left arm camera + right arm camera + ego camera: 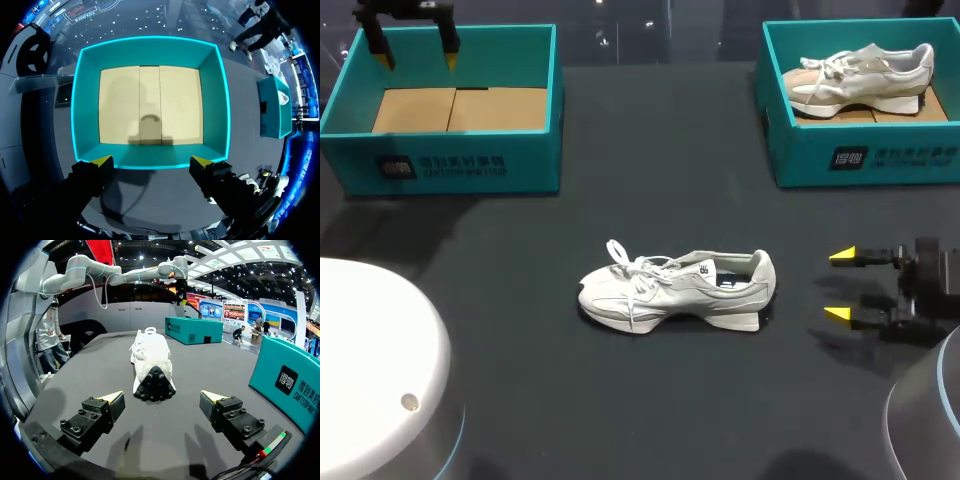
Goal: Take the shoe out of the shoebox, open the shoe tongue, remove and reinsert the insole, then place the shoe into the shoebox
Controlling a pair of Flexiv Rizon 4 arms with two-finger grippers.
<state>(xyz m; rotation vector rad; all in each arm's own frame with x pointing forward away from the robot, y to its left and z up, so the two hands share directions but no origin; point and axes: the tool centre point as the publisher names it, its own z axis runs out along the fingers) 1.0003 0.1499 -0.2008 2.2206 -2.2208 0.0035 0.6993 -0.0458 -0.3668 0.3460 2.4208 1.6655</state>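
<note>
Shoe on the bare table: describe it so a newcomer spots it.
On the dark grey table, an empty teal cardboard shoebox stands far left and a matching shoebox far right. The white-and-grey lace-up sneaker lies in the open middle, heel toward the right hand. Its lookalike sneaker sits boxed; this one is not.

a robot demo stand: a dark table (pixel 650 150) carries a printed teal shoebox (pixel 450 150) at 10 o'clock, a second shoebox (pixel 865 160) at 2 o'clock, a white shoe (pixel 675 290) in the middle, with left arm (pixel 80 270) and right arm (pixel 932 290) flanking
</note>
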